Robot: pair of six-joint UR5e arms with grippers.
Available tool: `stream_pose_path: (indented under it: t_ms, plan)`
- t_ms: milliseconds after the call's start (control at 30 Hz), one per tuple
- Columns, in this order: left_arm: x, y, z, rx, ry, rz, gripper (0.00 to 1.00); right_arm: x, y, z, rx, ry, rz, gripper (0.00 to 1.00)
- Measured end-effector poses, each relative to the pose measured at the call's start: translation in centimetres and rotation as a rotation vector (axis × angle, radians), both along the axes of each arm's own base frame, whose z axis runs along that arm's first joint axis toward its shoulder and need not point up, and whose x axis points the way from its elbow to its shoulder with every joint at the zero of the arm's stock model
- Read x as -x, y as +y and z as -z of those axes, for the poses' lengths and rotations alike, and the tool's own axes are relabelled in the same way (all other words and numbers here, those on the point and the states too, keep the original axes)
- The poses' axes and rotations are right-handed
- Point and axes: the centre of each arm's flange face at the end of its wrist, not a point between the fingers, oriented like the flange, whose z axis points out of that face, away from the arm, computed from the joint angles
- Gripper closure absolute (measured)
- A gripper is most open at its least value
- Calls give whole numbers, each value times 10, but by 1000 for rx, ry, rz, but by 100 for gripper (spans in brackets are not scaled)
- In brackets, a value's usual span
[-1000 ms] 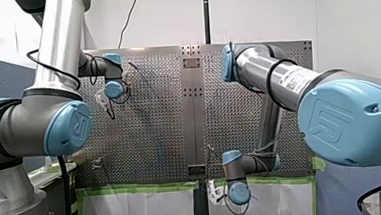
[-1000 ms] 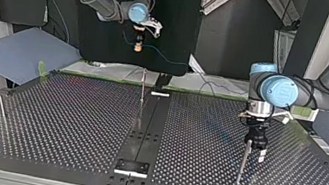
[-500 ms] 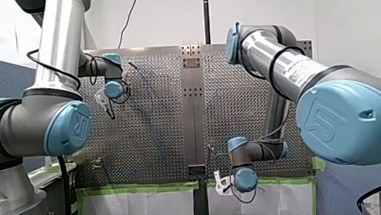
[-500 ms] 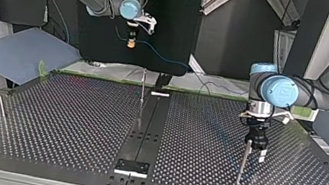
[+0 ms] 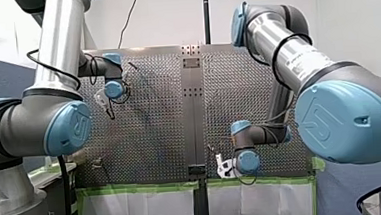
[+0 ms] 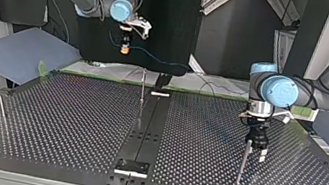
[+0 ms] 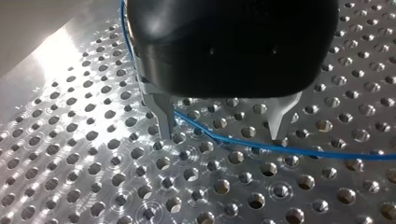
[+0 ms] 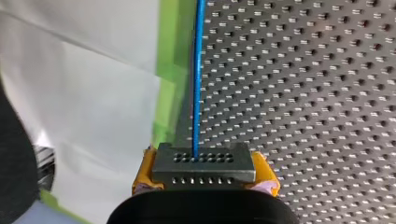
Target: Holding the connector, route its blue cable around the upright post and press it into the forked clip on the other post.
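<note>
Right jaws pinching connector [image 8: 204, 164], shifted toward 9 o'clock in top view. Blue cable [image 8: 198, 70] trailing slack, seemingly not yet around post [image 6: 142, 94]. Left jaws spread over cable.

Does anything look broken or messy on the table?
Nothing stands out. The blue cable leaves the connector straight, with no kinks that show, and my right gripper holds the connector squarely.
</note>
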Motion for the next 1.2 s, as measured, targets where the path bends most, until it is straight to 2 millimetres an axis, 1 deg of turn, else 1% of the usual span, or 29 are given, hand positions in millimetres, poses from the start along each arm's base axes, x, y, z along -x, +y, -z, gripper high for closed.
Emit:
stream_pose_path:
  t_ms: [367, 500, 700, 933, 1033, 1200]
  plan:
    - [1, 1, 0, 1, 5, -8, 0, 8, -25, -50, 54, -17, -52, 100]
    - [1, 1, 1, 1, 6, -9, 0, 12, -32, -71, 81, -42, -75, 100]
    - [1, 1, 1, 2, 9, -9, 0, 17, -36, -97, 124, -89, -103, 100]
    - [1, 1, 1, 2, 11, -9, 0, 17, -38, -128, 165, -128, -152, 100]
    - [1, 0, 1, 2, 11, -8, 0, 18, -35, -134, 175, -140, -174, 100]
    - [1, 0, 2, 2, 14, -8, 0, 21, -30, -130, 175, -153, -197, 100]
